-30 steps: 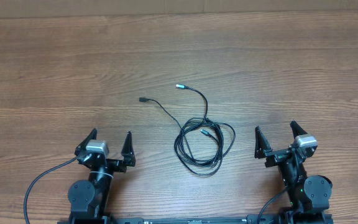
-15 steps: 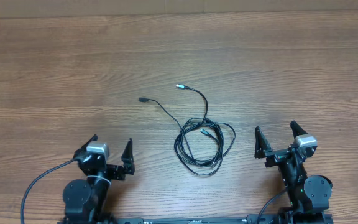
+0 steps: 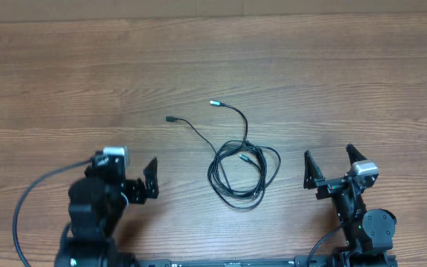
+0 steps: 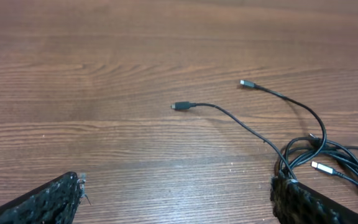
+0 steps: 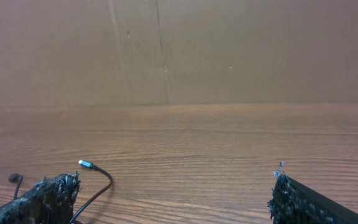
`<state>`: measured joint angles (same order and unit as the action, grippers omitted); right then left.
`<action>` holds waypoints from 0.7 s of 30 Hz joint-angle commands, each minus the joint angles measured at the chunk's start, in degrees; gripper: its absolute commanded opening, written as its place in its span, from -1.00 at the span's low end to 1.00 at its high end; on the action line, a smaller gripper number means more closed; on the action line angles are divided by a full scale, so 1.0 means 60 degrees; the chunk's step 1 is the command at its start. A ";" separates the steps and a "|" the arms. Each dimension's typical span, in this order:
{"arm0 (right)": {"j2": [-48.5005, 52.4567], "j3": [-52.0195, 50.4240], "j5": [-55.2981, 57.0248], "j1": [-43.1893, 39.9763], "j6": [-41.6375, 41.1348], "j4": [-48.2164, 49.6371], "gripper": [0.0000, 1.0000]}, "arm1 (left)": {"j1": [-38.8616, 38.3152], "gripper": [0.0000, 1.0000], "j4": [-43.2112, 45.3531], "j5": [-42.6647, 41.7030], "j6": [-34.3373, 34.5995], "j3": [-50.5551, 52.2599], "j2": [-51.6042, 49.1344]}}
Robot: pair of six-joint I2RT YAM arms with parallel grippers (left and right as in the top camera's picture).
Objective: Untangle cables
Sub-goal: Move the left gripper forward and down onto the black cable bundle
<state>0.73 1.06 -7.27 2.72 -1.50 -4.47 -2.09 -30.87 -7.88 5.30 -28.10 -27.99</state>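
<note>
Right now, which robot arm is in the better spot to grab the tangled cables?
Probably the left. The open left gripper faces the cables; its camera shows the coil beside one finger. The right gripper, also open, points straight ahead, past them.

Wooden table (image 4: 104,56); thin black cables (image 4: 300,146) lie on it at right, gathered in loose loops; one dark plug (image 4: 179,106) reaches out left; a silvery plug (image 4: 247,83) lies farther back; another tip (image 4: 319,166) sits within the loops; left gripper (image 4: 176,183) fingers (image 4: 55,199) spread wide, the right-hand one overlapping the loops.
</note>
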 commanded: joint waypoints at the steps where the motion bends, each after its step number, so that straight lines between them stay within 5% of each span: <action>1: -0.0091 -0.0102 -0.0051 0.0025 0.0011 0.0047 1.00 | 0.0113 0.99 -0.0492 0.0066 -0.0368 -0.1220 -0.1392; 10: -0.0095 -0.0102 -0.0051 0.0025 0.0011 0.0047 1.00 | 0.0109 0.99 -0.1351 0.0066 -0.0393 -0.2769 -0.4109; 21: -0.0095 -0.0102 -0.0051 0.0025 0.0011 0.0047 1.00 | 0.0109 0.99 -0.1355 0.0066 -0.0393 -0.2794 -0.5085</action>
<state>0.73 1.06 -7.29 2.72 -1.50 -4.47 -2.09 -39.05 -7.73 4.05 -43.24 -58.15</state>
